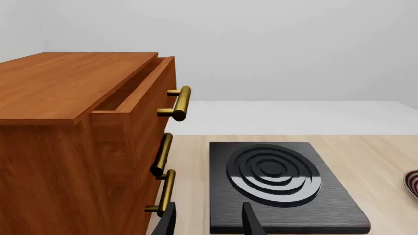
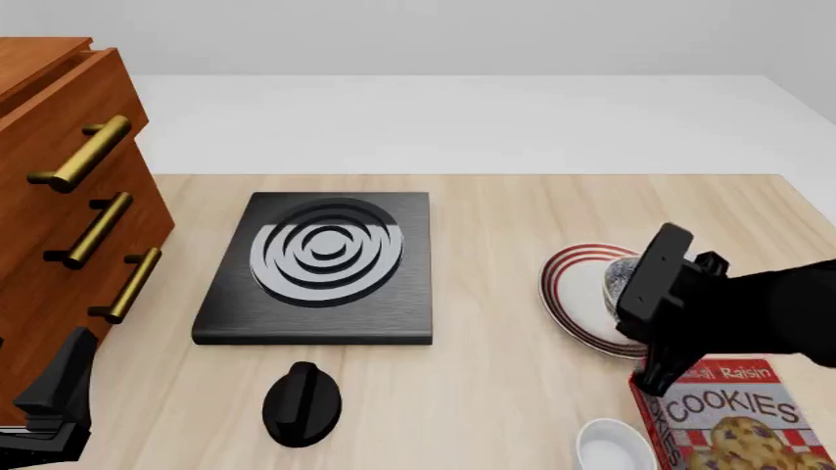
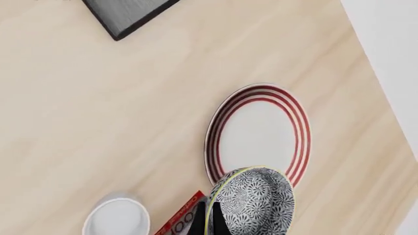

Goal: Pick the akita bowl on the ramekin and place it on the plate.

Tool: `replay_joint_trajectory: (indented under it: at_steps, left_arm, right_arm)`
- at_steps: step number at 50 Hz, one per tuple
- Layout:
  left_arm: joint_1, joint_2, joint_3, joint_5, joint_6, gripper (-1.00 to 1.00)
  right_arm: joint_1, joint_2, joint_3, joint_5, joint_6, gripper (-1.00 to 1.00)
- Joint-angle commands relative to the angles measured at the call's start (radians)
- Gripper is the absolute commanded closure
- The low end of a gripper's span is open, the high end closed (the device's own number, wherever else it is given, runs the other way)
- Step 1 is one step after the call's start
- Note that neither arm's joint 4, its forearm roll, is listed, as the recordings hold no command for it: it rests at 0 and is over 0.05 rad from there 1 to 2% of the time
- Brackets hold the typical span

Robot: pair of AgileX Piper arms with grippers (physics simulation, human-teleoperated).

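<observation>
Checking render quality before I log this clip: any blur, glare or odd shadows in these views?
Front view: sharp, soft even light, faint shadows under the stove plate. Left wrist view: crisp, a bright sheen across the burner rings. Right wrist view: sharp, the akita bowl cropped by the frame edge over the plate.

Your plate (image 2: 571,294) lies at the table's right, with the akita bowl (image 3: 255,201) held above its near edge. The ramekin (image 2: 614,446) sits nearer you, just left of the cookie box (image 2: 738,411). The stove (image 2: 324,264) lies mid-table, the drawer cabinet (image 2: 66,186) far left.
</observation>
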Motion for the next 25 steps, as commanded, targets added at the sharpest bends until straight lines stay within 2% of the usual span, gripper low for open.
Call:
replay_joint_trajectory:
  at_steps: [1,11,25]
  left_arm:
    - [0.000,0.000,0.000,0.000,0.000,-1.00]
    - [0.000,0.000,0.000,0.000,0.000,-1.00]
    - [0.000,0.000,0.000,0.000,0.000,-1.00]
  right_arm:
    - [-0.046,0.097,-0.045,-0.054,-0.008,1.00]
    - [-0.093,0.145,-0.060,-0.101,-0.031,1.00]
    - [-0.092,0.226,-0.093,-0.159,-0.022,1.00]
